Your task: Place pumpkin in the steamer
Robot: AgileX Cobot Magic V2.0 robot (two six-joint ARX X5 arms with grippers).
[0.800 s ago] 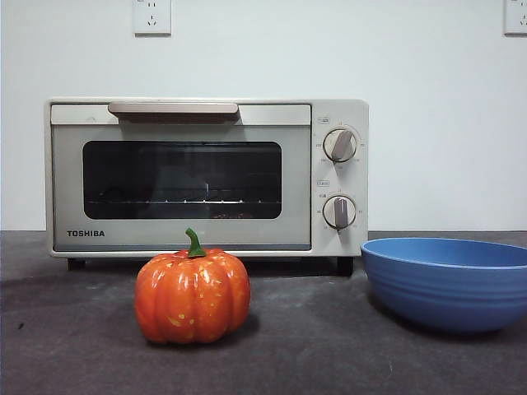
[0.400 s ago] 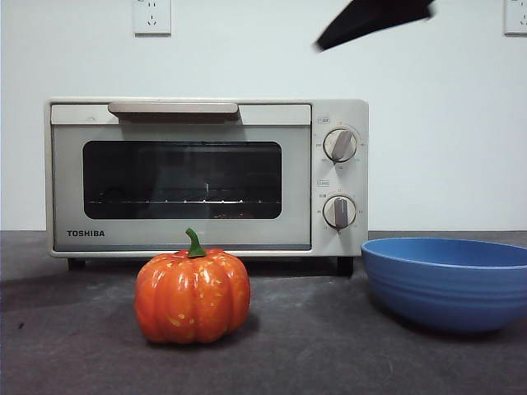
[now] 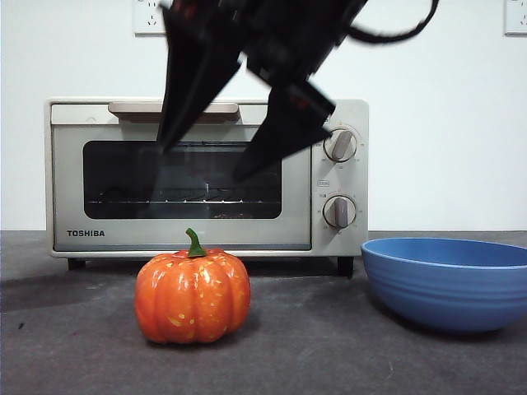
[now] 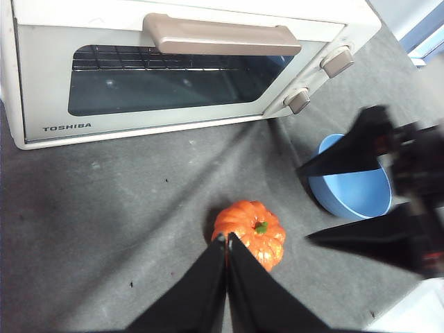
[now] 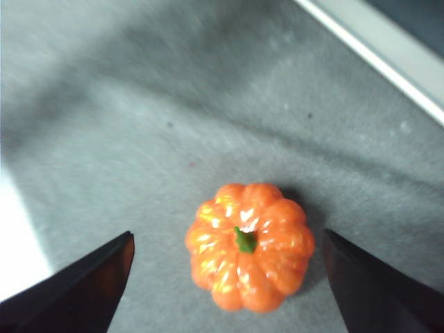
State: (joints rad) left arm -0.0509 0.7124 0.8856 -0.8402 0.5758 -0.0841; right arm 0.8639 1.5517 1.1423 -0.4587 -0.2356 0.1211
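The orange ribbed pumpkin (image 3: 192,296) with a green stem stands upright on the dark table in front of the white Toshiba oven (image 3: 181,177), whose door is shut. My right gripper (image 3: 200,163) hangs open above the pumpkin, apart from it. In the right wrist view its jaws stand wide to either side of the pumpkin (image 5: 250,246), with the gripper (image 5: 227,236) centred over it. My left gripper (image 4: 225,239) is shut and empty, held high and back from the pumpkin (image 4: 250,232). The left wrist view also shows the right gripper (image 4: 304,205).
A blue bowl (image 3: 449,284) stands on the table to the right of the pumpkin, in front of the oven's right end. It also shows in the left wrist view (image 4: 350,191). The oven's knobs (image 3: 340,145) are on its right side.
The right arm has come down from the top of the front view and now hangs open over the pumpkin. The pumpkin, oven and bowl have not moved.
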